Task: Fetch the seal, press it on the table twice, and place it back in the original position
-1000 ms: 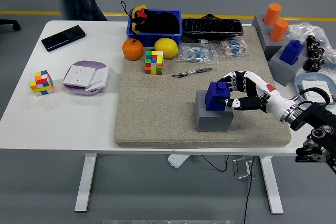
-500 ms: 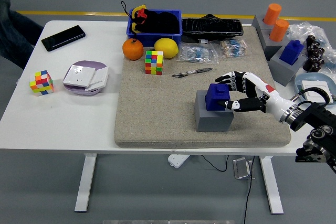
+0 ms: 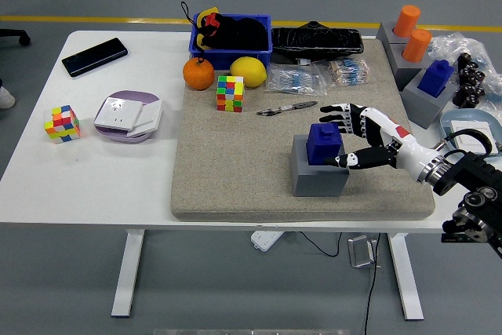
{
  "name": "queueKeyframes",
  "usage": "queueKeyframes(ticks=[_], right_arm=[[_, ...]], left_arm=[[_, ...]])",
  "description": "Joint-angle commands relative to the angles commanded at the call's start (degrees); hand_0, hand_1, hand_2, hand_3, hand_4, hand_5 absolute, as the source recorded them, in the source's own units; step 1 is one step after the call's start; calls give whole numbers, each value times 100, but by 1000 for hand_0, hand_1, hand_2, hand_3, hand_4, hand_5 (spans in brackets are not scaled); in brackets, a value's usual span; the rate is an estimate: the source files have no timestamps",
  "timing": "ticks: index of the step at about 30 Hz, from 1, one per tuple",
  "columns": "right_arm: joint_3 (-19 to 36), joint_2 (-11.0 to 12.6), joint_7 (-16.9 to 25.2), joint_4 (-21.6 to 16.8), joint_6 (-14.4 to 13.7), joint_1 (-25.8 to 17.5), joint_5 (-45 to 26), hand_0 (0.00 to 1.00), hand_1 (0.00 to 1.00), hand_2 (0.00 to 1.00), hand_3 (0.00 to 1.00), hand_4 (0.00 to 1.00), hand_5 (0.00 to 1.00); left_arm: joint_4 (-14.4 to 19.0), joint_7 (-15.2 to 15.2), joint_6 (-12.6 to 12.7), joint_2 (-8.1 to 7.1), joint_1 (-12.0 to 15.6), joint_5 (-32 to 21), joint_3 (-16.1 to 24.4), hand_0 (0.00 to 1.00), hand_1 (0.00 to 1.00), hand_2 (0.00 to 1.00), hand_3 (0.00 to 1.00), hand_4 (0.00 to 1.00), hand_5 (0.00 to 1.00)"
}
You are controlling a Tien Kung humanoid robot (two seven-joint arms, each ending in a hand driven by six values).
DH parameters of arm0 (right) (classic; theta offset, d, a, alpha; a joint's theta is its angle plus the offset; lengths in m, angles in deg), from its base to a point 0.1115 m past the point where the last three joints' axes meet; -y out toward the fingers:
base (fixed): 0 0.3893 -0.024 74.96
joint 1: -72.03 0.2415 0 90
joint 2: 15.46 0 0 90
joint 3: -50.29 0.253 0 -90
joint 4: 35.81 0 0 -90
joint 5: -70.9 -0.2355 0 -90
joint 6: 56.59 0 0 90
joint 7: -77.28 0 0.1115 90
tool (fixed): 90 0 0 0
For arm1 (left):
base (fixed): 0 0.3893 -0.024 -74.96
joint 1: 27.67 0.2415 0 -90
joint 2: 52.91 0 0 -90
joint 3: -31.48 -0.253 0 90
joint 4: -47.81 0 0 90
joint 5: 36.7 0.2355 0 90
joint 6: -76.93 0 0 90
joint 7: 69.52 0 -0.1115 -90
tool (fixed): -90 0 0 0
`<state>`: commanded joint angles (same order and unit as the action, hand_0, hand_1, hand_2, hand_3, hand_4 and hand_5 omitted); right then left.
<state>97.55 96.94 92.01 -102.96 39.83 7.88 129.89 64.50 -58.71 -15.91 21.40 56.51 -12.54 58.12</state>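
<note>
A blue seal stands upright in its grey block holder on the beige felt mat, right of centre. My right hand reaches in from the right and sits just beside the seal. Its fingers are spread behind and to the right of the seal, and the thumb lies low against the holder's right front. The hand is open and holds nothing. My left arm is out of sight.
At the far right stand two orange seals and another blue seal on grey blocks. Also here: a pen, a cube, an orange, a lemon, a blue bin, a phone, a plate and a second cube.
My right hand's fingers have opened off the blue seal. The seal stays in its holder. The person at the far left has walked almost out of view.
</note>
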Motion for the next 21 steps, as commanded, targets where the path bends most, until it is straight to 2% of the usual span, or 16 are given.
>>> queueKeyframes(ticks=[1, 2, 7, 8, 13, 14, 19, 20, 21], right_arm=[[-3, 1, -8, 0, 5, 0, 2, 812, 822, 826, 843, 998, 199], [-4, 1, -16, 1, 10, 2, 4, 869, 877, 883, 908, 998, 305], [1, 12, -48, 19, 15, 12, -47, 869, 877, 883, 908, 998, 305], [3, 19, -53, 20, 22, 14, -44, 944, 947, 929, 975, 998, 396], [42, 64, -134, 2, 118, 24, 0, 944, 947, 929, 975, 998, 396], [68, 72, -170, -14, 142, 23, 23, 998, 994, 988, 998, 998, 524], [265, 126, -407, -194, 398, 2, 476, 998, 994, 988, 998, 998, 524], [309, 143, -431, -243, 433, 3, 570, 998, 998, 998, 998, 998, 638], [356, 156, -452, -282, 454, 6, 634, 998, 998, 998, 998, 998, 638]], left_arm=[[-1, 1, -1, 2, -1, -5, -3, 733, 696, 691, 745, 676, 305], [-1, 2, 0, 3, -2, -8, -4, 733, 696, 691, 745, 675, 304], [7, 2, 0, -4, -4, -4, -4, 733, 696, 691, 745, 675, 304], [10, 1, 0, -8, -3, -4, -4, 734, 696, 691, 745, 675, 304], [4, 6, -1, -37, 4, -25, -38, 734, 696, 691, 745, 675, 304], [2, 5, 0, -41, 0, -29, -45, 736, 696, 691, 745, 675, 304], [7, 8, -4, -55, -19, -35, -71, 736, 696, 691, 745, 675, 304], [8, 9, -6, -57, -25, -34, -76, 736, 696, 691, 746, 677, 305], [9, 7, -6, -58, -30, -36, -77, 736, 696, 691, 746, 677, 305]])
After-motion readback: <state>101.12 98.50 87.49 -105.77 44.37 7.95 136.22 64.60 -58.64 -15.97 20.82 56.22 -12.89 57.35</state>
